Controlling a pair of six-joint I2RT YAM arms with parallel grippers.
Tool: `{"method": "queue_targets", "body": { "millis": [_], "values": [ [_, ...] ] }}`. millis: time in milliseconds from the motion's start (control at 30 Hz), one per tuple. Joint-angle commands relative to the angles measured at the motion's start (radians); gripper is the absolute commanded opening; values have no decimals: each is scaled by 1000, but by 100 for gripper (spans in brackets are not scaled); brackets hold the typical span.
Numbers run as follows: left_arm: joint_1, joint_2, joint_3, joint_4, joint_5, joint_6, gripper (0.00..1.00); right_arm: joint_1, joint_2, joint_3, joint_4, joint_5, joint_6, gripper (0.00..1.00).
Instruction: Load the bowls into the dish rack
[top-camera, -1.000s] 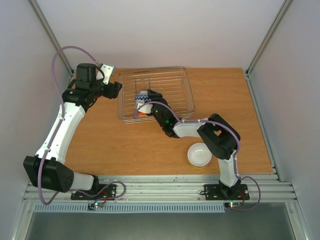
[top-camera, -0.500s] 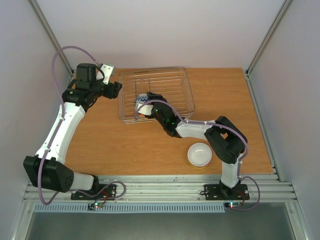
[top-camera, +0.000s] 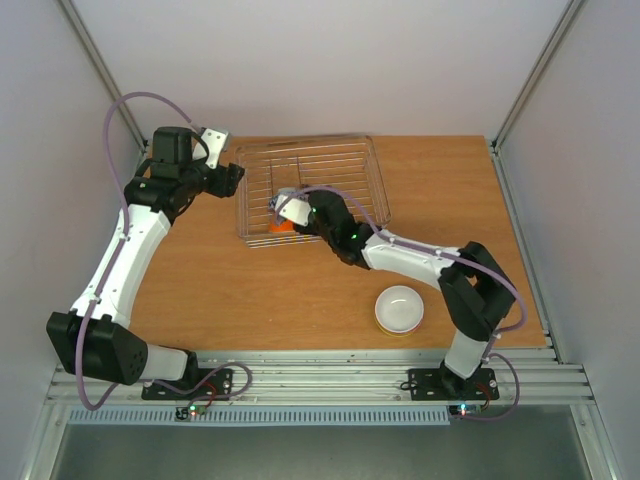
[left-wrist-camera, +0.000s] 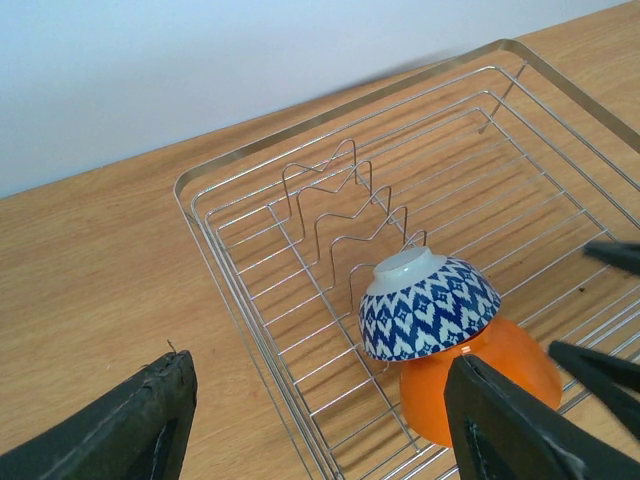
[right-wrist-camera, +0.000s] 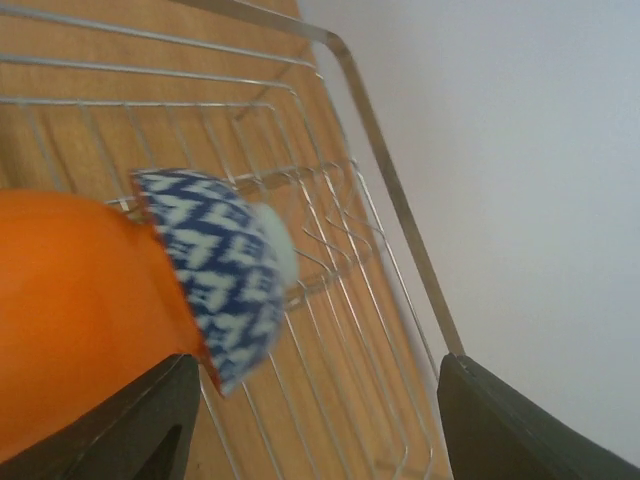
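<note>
The dish rack (top-camera: 345, 170) is a wire tray at the table's back; it also shows in the left wrist view (left-wrist-camera: 300, 260) and the right wrist view (right-wrist-camera: 390, 190). In its front left part a blue-and-white zigzag bowl (top-camera: 279, 203) (left-wrist-camera: 428, 305) (right-wrist-camera: 215, 270) lies upside down, tilted on an orange bowl (top-camera: 281, 227) (left-wrist-camera: 490, 375) (right-wrist-camera: 70, 310). My right gripper (top-camera: 303, 214) (right-wrist-camera: 320, 430) is open and empty right beside these two bowls. My left gripper (top-camera: 232, 178) (left-wrist-camera: 320, 440) is open and empty, just outside the rack's left edge.
A white bowl (top-camera: 399, 306) sits on the table in front of the right arm, nested in a yellowish bowl whose rim (top-camera: 392, 329) shows. The right gripper's fingers (left-wrist-camera: 600, 365) show at the right edge of the left wrist view. Walls stand close on three sides.
The right arm has stretched out, its elbow swinging right and down, while its gripper stays at the bowls in the rack. The left arm has not moved.
</note>
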Motion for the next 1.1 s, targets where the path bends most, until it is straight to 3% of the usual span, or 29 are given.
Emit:
{"method": "queue_targets", "body": {
  "millis": [0, 133, 300, 467, 567, 667, 1067],
  "values": [
    [6, -17, -9, 43, 21, -10, 69, 7, -134, 132, -306, 193, 300, 63],
    [5, -5, -6, 42, 42, -20, 69, 23, -242, 141, -475, 410, 516, 50],
    [5, 6, -9, 41, 70, -34, 69, 39, -333, 215, -989, 555, 941, 48],
    [5, 18, -2, 31, 110, -52, 69, 38, -423, 273, -1537, 464, 1457, 49],
    [6, 26, 0, 27, 128, -61, 69, 41, -467, 275, -1728, 326, 1631, 44],
    [5, 34, -1, 28, 135, -70, 69, 67, -513, 229, -1821, 235, 1732, 37],
    [6, 46, 2, 21, 156, -78, 69, 100, -595, -14, -1775, 52, 1844, 37]
  ]
}}
